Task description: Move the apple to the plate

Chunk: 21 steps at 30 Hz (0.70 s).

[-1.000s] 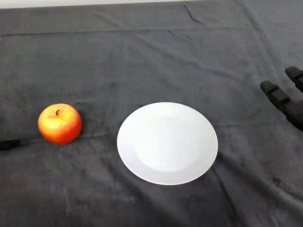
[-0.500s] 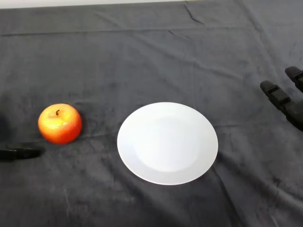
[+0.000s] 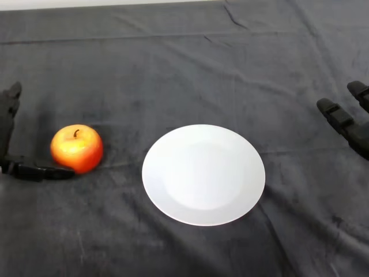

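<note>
the apple (image 3: 76, 149), red and orange with a short dark stem pointing up, sits on the dark cloth (image 3: 184, 75) covering the table, close to the table's left edge and about midway between its near and far edges. the white plate (image 3: 203, 174) lies flat near the middle of the table, to the right of the apple and apart from it, with a strip of bare cloth between the two. nothing rests on the plate.

the left hand (image 3: 11, 138) enters at the table's left edge beside the apple. its fingers are spread open: one black finger (image 3: 43, 172) reaches along the cloth under the apple's near left side, its tip touching or almost touching the fruit, while another part of the hand stands up farther back at the edge, away from the apple. the hand does not close around the fruit.

at the table's right edge another black hand (image 3: 349, 124) lies on the cloth, well away from the plate.
</note>
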Available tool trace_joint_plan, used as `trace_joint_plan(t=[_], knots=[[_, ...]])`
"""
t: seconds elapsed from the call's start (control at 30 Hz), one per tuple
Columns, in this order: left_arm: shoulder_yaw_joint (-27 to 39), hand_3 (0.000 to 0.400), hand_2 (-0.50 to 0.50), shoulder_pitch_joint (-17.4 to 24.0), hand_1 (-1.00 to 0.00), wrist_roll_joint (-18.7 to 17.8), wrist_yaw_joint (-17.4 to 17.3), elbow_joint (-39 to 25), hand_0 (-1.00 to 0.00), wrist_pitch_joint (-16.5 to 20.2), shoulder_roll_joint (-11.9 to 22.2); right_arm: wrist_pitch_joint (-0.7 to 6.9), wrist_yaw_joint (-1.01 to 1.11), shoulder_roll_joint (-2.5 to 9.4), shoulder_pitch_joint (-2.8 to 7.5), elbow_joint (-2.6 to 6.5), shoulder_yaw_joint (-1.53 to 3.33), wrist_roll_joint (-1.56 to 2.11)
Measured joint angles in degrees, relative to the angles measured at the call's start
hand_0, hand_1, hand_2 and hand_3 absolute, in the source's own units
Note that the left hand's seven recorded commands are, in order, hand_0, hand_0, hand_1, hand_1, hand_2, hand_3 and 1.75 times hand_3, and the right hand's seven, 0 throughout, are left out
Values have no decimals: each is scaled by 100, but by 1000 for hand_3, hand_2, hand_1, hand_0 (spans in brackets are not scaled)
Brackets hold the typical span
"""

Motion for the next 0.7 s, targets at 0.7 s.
trace_joint_plan(t=[0.7], knots=[[-478, 0, 0, 8, 0, 158, -5, -205, 0, 157, -506, 0, 0, 0, 0, 0, 0, 0]])
